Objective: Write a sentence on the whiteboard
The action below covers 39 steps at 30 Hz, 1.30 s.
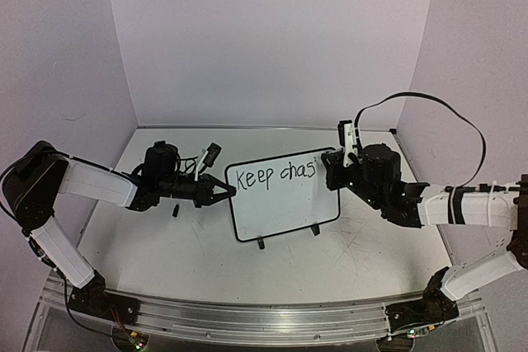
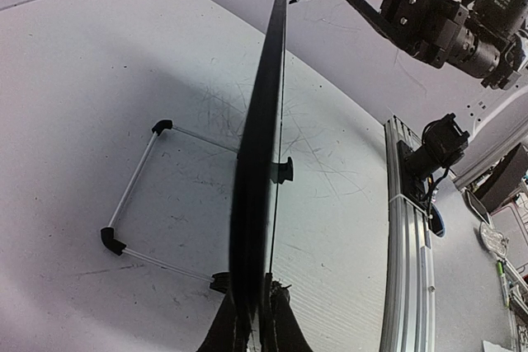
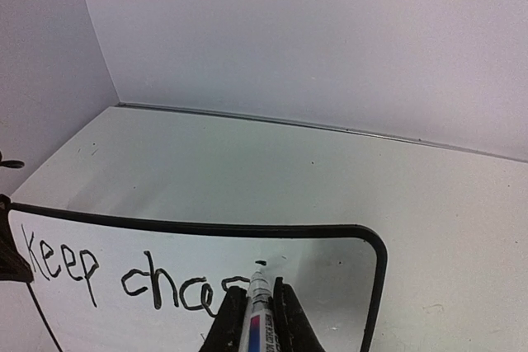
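Left fingers (image 2: 289,327) clench the seemingly light, stiff black-framed whiteboard (image 1: 285,199) at its nine-o'clock edge; right fingers (image 3: 290,327) grasp a slim white marker (image 3: 257,302).

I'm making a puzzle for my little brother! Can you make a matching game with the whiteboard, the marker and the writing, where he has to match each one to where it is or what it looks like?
Things:
1. whiteboard
2. marker
3. writing

Descriptions:
A. black letters that read "Keep chas"
B. standing on the table, one side edge pinched by the left fingers
C. held between the right fingers, tip at the board

Pairs: 1-B, 2-C, 3-A
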### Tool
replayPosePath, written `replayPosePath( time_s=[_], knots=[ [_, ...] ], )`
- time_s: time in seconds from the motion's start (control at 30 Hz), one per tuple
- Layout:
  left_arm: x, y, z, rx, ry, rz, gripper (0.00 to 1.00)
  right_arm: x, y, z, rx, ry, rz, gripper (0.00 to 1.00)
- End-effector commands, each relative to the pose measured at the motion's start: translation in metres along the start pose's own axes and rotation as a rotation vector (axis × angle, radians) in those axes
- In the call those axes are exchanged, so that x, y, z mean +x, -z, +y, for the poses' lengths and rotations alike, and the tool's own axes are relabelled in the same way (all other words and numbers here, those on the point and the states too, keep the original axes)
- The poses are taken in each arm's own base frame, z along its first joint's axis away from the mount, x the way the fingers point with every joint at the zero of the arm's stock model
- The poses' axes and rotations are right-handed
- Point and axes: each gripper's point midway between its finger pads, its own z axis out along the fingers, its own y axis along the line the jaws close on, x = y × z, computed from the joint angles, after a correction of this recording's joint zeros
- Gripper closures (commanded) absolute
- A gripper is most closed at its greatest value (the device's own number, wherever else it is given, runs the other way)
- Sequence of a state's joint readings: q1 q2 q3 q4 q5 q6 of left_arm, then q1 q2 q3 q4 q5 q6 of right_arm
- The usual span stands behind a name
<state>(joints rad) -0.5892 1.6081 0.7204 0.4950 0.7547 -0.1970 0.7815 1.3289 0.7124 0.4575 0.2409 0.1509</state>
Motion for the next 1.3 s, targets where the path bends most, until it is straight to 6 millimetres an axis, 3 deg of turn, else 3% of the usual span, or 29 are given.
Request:
replayPosePath(
  time_s=[0.0,0.23,1.27],
  knots=[
    [-0.009,0.003,0.017,-0.103,-0.061,-0.013,1.0,-0.005,-0.003,-0.001,0.016,-0.007,-0.011,1.0],
    [-0.009,0.003,0.017,-0.105,-0.064,-0.014,1.0,-0.005,-0.005,-0.003,0.033,-0.002,-0.012,1.0],
    [-0.011,0.003,0.017,-0.105,-0.064,-0.016,1.0,0.036,-0.001,-0.008,0.033,-0.015,0.105,1.0]
  ],
)
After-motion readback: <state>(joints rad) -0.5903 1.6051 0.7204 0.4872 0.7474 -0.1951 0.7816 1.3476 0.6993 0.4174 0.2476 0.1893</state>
